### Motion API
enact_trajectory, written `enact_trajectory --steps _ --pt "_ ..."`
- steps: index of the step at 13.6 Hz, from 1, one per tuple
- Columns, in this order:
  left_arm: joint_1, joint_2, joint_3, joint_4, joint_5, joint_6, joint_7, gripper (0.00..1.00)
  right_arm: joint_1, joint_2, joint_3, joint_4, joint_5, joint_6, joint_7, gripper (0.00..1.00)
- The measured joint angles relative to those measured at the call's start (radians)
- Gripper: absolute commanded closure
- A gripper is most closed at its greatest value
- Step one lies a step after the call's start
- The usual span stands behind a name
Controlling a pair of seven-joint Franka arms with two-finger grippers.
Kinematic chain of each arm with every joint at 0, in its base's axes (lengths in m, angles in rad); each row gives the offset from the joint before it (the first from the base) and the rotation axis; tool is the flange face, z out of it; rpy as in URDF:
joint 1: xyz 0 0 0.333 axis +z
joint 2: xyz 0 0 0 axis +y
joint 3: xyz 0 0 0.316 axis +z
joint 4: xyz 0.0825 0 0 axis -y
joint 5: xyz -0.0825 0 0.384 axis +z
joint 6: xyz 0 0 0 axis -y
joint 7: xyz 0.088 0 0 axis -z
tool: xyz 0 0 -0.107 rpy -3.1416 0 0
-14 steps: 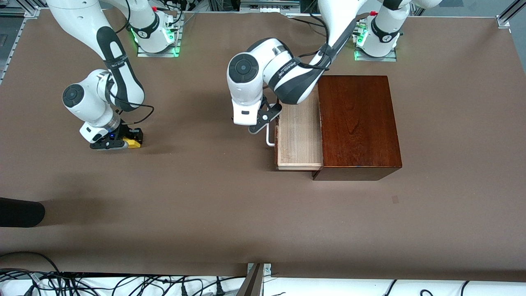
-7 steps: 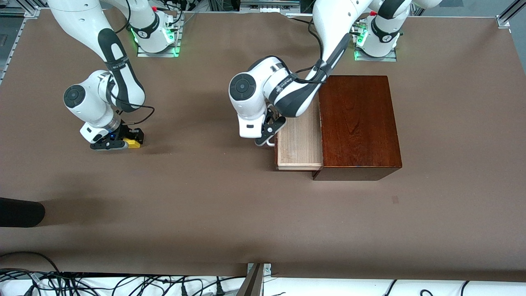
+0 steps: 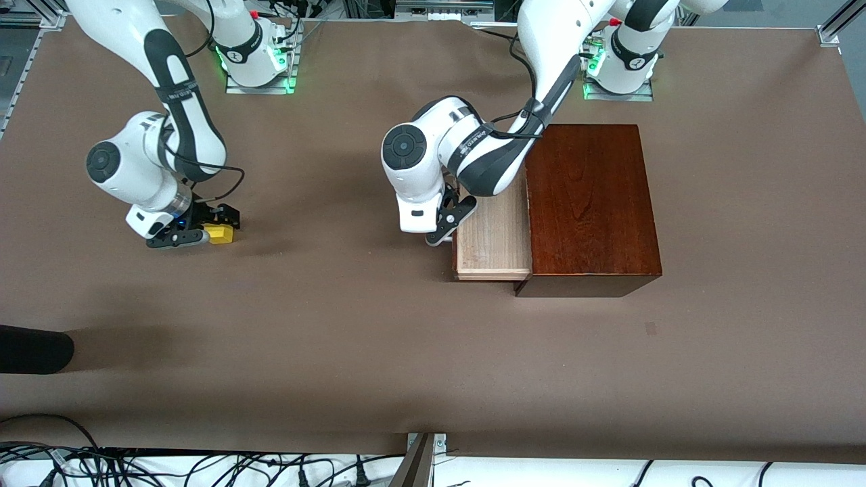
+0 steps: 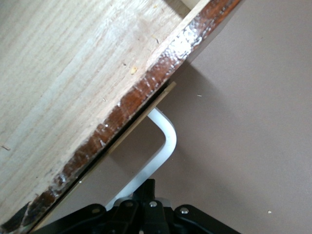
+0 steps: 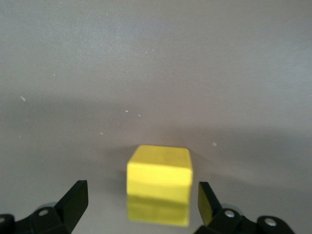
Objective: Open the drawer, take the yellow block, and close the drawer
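The left gripper (image 3: 443, 228) is sitting at the drawer (image 3: 492, 233) handle (image 4: 158, 151); its grip is unclear. It should be pushing squarely. The right gripper (image 3: 203, 230) is hanging wide around the yellow block (image 5: 160, 184) on the worktop (image 3: 338, 325).

I see a wide tabletop (image 3: 379, 352) covered in plain brown matting, lit evenly from above with soft shadows on it. Along its near edge runs a white strip strewn with black cables (image 3: 101, 467), and a metal bracket (image 3: 425, 452) sits at the middle of that edge. At the top corners I can make out silver aluminium framing (image 3: 833, 27), and a dark rounded object (image 3: 30, 348) pokes in at the right arm's end of the tabletop.
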Motion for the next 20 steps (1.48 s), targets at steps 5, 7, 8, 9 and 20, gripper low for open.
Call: enact_trajectory --steps 5,7,8,9,20 --pt "0.009 -0.001 0.005 0.016 0.059 -0.076 0.037 1.0 0.0 -0.032 -0.067 0.202 -0.13 -0.278 0.015 0.0" --pt "0.023 -0.002 0.004 0.022 0.062 -0.12 0.067 1.0 0.001 -0.032 -0.067 0.29 -0.155 -0.368 0.025 0.0" --pt "0.027 -0.004 0.007 0.022 0.065 -0.146 0.083 1.0 0.001 -0.032 -0.067 0.331 -0.161 -0.409 0.027 0.0" --pt "0.038 -0.006 0.006 0.022 0.064 -0.16 0.101 1.0 0.001 -0.032 -0.067 0.366 -0.164 -0.442 0.028 0.0" --pt "0.151 -0.03 -0.023 0.006 0.02 -0.211 0.296 1.0 0.04 -0.028 -0.062 0.521 -0.225 -0.578 0.155 0.0"
